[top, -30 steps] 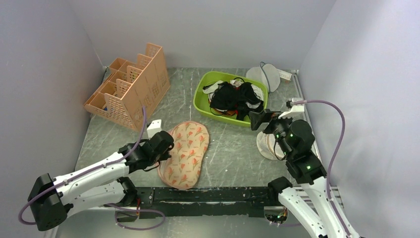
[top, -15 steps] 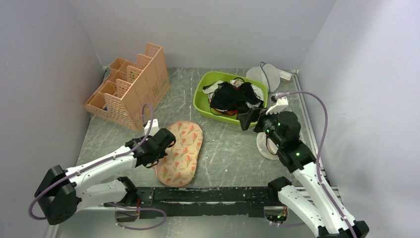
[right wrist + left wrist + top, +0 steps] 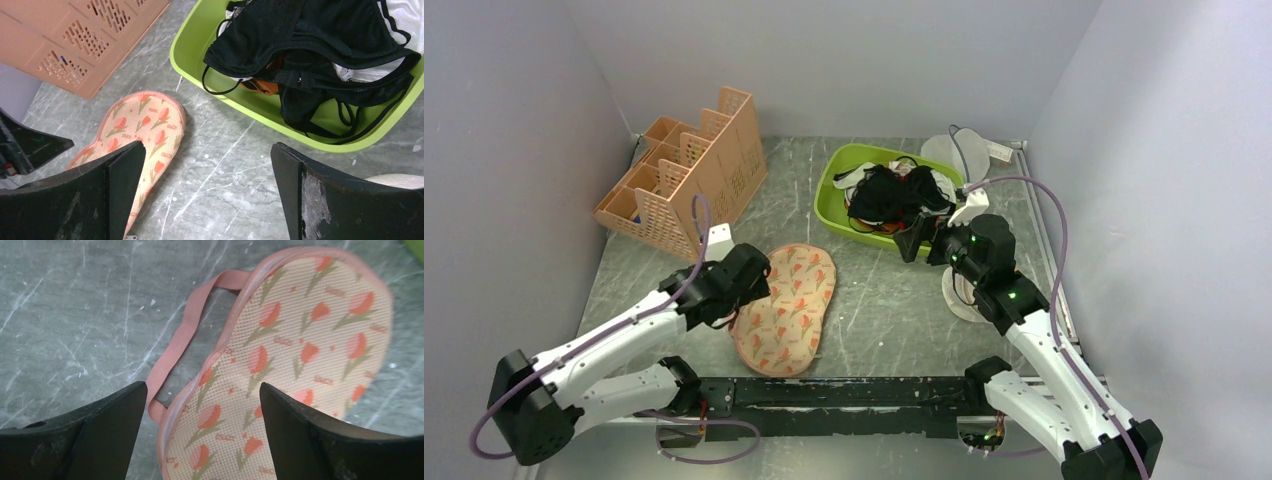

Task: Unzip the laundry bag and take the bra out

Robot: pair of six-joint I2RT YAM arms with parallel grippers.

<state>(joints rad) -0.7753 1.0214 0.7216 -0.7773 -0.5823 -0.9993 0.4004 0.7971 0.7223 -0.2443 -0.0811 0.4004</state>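
The laundry bag [image 3: 786,305] lies flat on the table, beige with a red-and-green tulip print and pink trim. In the left wrist view the laundry bag [image 3: 305,355] shows a pink loop [image 3: 186,332] at its edge. My left gripper [image 3: 202,386] hovers open over that edge, with nothing between its fingers; from above, the left gripper [image 3: 752,288] sits at the bag's left side. A black bra [image 3: 886,195] lies in the green tub. My right gripper [image 3: 207,146] is open over bare table between the bag [image 3: 142,125] and the bra [image 3: 310,40].
The green tub [image 3: 828,190] at back centre holds several garments. An orange slotted organiser [image 3: 689,175] stands at back left. A round white mesh pouch [image 3: 959,155] lies behind the tub. A round beige mesh disc [image 3: 959,298] lies under the right arm. Grey walls enclose the table.
My left gripper has gone from shut to open beside the bag. The bag has shifted slightly left. My right gripper has moved down and left, closer to the green tub.
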